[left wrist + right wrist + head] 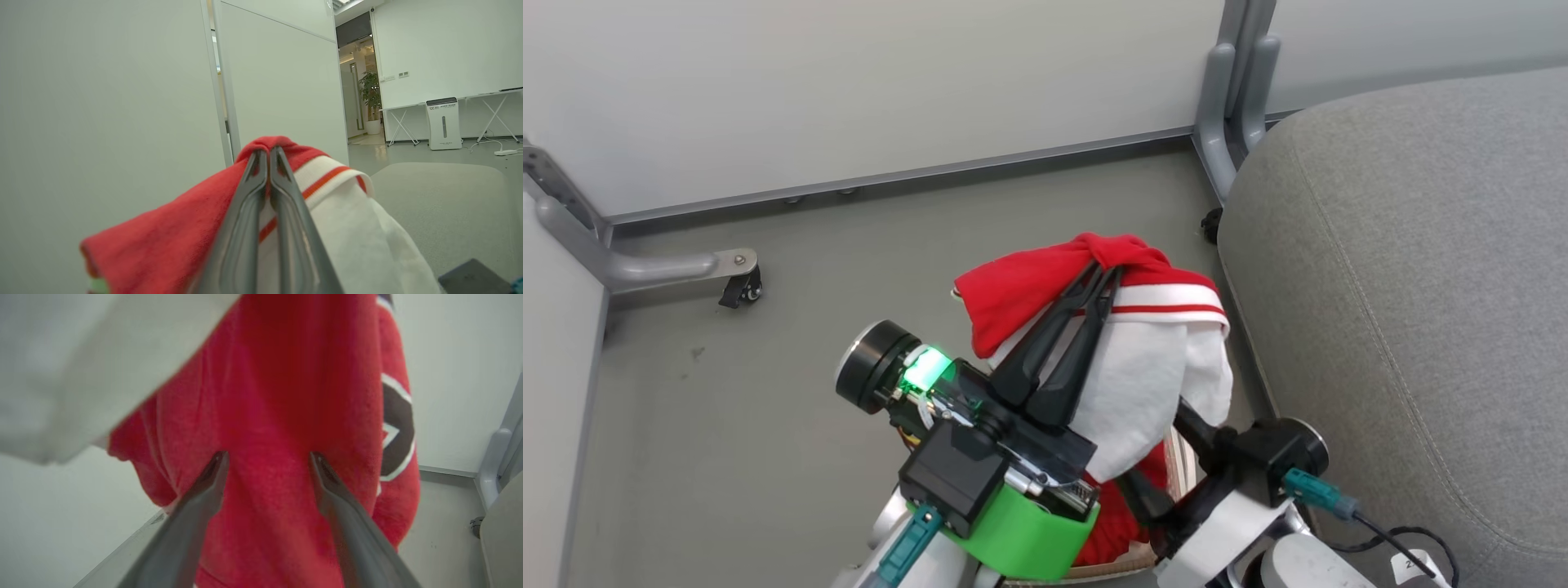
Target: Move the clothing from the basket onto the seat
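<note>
The left pincer (1107, 276) is pressed together on a fold of the clothing (1143, 367), pinching red cloth at its tips. The garment drapes down from there, red to the left of the fingers and a white panel with a red stripe to their right and beneath. The left arm slants up and forward, fingers tilted toward the seat (1405, 286), which lies near on the pincer's right. The right pincer (267, 457) is spread, with hanging red cloth just ahead of its tips. Whether they touch it I cannot tell.
</note>
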Motion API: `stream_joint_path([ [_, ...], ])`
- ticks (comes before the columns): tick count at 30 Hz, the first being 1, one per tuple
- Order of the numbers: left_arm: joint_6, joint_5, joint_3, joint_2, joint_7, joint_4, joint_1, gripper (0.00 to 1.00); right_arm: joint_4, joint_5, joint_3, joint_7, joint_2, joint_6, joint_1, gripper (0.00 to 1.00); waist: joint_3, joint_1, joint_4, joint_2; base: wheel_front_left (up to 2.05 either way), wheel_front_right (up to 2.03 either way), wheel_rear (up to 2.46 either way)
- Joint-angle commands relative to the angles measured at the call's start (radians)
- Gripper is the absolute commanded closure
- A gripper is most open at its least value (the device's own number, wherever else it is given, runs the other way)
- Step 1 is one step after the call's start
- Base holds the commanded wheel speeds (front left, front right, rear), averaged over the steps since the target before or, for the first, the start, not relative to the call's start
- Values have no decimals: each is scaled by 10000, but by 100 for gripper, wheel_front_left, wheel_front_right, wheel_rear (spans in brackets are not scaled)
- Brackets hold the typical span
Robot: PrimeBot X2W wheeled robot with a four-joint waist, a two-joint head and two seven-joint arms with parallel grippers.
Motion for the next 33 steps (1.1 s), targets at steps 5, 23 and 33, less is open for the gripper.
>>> stream_joint_path([
  [5, 149, -134, -199, -11, -37, -268, -205, 100, 739, -75, 159, -4, -23, -14, 6, 0, -135, 0, 143, 34, 0, 0, 0],
  [23, 135, -41, -189, -12, -37, -144, -116, 100, 253, -728, -125, -5, 30, -14, -172, 0, -208, 0, 124, 34, 0, 0, 0],
  [33, -47, 209, 82, -12, -37, 139, 35, 100, -2007, -1430, -701, -4, -879, -14, 117, 0, -151, 0, 86, 34, 0, 0, 0],
])
